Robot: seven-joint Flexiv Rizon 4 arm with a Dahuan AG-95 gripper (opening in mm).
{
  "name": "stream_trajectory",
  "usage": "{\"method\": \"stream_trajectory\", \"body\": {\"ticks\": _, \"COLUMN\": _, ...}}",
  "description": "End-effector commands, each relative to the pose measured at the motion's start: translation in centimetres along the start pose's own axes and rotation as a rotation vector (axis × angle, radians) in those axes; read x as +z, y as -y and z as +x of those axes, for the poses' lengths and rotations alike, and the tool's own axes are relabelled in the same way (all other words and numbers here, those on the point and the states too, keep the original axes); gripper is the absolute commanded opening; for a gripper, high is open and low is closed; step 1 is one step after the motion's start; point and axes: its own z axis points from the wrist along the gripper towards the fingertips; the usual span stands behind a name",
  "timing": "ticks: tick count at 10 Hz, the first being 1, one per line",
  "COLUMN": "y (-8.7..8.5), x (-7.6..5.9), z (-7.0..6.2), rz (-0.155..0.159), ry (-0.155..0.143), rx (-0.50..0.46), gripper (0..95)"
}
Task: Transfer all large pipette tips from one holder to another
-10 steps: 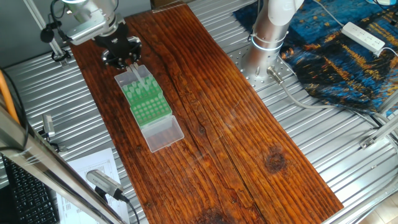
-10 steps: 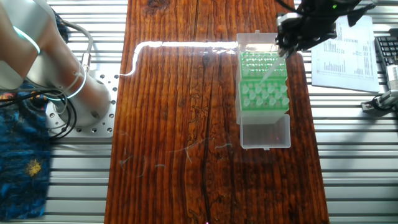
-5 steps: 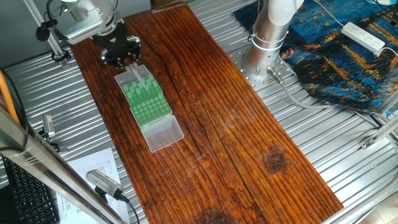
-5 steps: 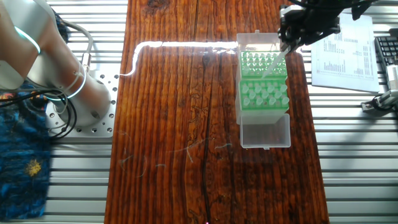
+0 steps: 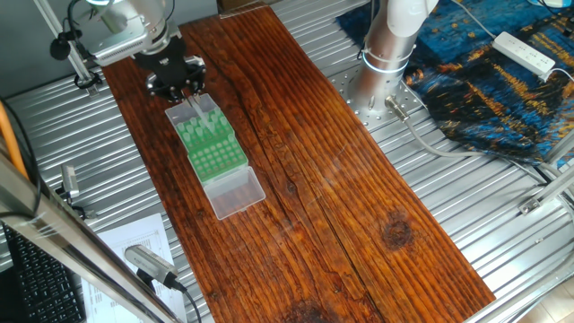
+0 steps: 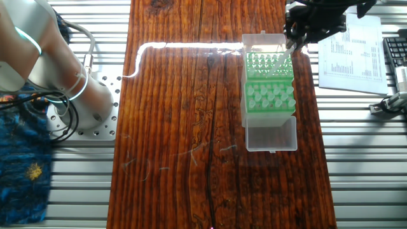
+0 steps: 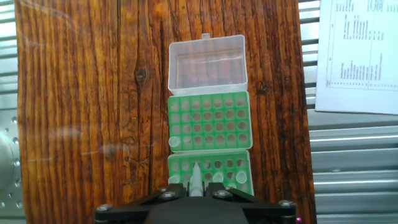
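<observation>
Item: large pipette tips (image 7: 175, 142), translucent whitish cones seated wide end up in a green two-section rack (image 6: 269, 84) on the wooden table (image 5: 341, 170). Location: in the hand view one tip sits at the left edge of the farther section, a few more in the nearer section (image 7: 211, 172) just ahead of the fingers; exact count unclear. One tip (image 7: 195, 180) stands upright between the jaws of the gripper (image 7: 195, 194), which is clenched on it above the nearer section, with an open clear lid (image 7: 207, 64) at each end of the rack. Handling, as judged: very light, thin-walled, stiff but easily cracked or flicked away, smooth and slippery. Best held on the wider round top with gentle pressure, kept vertical so the narrow point enters its hole cleanly.
</observation>
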Motion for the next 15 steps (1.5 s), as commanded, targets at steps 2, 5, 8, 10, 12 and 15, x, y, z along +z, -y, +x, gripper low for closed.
{"method": "stream_trajectory", "body": {"ticks": 2, "y": 0.1, "x": 0.1, "z": -0.5, "rz": 0.012, "ry": 0.007, "rx": 0.044, "gripper": 0.0}}
{"method": "stream_trajectory", "body": {"ticks": 5, "y": 0.4, "x": 0.5, "z": -1.6, "rz": 0.014, "ry": 0.012, "rx": 0.054, "gripper": 0.0}}
{"method": "stream_trajectory", "body": {"ticks": 8, "y": 0.6, "x": 1.1, "z": -2.6, "rz": 0.014, "ry": 0.002, "rx": 0.048, "gripper": 0.0}}
{"method": "stream_trajectory", "body": {"ticks": 10, "y": 0.5, "x": 1.2, "z": -2.3, "rz": 0.014, "ry": 0.004, "rx": 0.040, "gripper": 0.0}}
{"method": "stream_trajectory", "body": {"ticks": 12, "y": 0.3, "x": 1.4, "z": -2.0, "rz": 0.014, "ry": 0.004, "rx": 0.037, "gripper": 0.0}}
{"method": "stream_trajectory", "body": {"ticks": 15, "y": 0.0, "x": 1.4, "z": -1.8, "rz": 0.009, "ry": 0.010, "rx": 0.023, "gripper": 0.0}}
